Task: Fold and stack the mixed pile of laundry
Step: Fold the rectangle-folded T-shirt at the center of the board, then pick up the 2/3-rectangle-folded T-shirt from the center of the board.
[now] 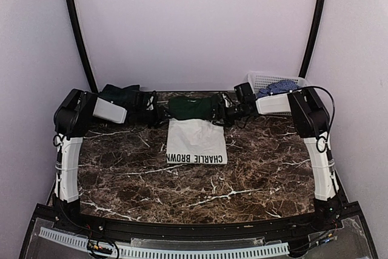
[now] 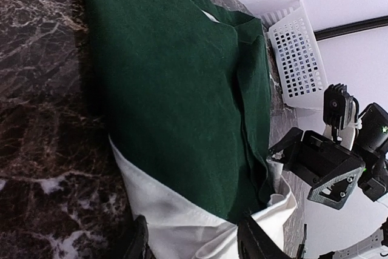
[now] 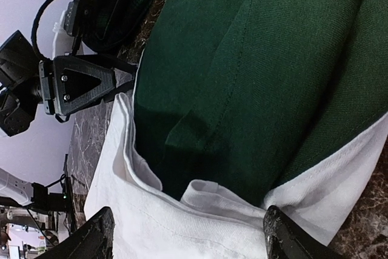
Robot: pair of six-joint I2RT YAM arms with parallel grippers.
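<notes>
A white garment (image 1: 195, 141) printed CHARLIE BROWN lies flat at the table's middle back. Its dark green part (image 1: 191, 107) is bunched along the far end, between my two grippers. My left gripper (image 1: 159, 113) reaches in from the left. In the left wrist view the left gripper (image 2: 197, 244) is open, with white cloth (image 2: 182, 222) lying across the gap between its fingers. My right gripper (image 1: 225, 113) comes in from the right. In the right wrist view the right gripper (image 3: 194, 241) stands wide open astride the white hem (image 3: 200, 222), with green fabric (image 3: 254, 77) beyond. A dark green plaid garment (image 1: 118, 95) lies at the back left.
A white lattice basket (image 1: 260, 80) stands at the back right, and a blue-and-white check shirt (image 1: 276, 87) spills over its rim. The basket (image 2: 297, 59) also shows past the garment in the left wrist view. Dark marble tabletop (image 1: 200, 192) extends toward the arm bases.
</notes>
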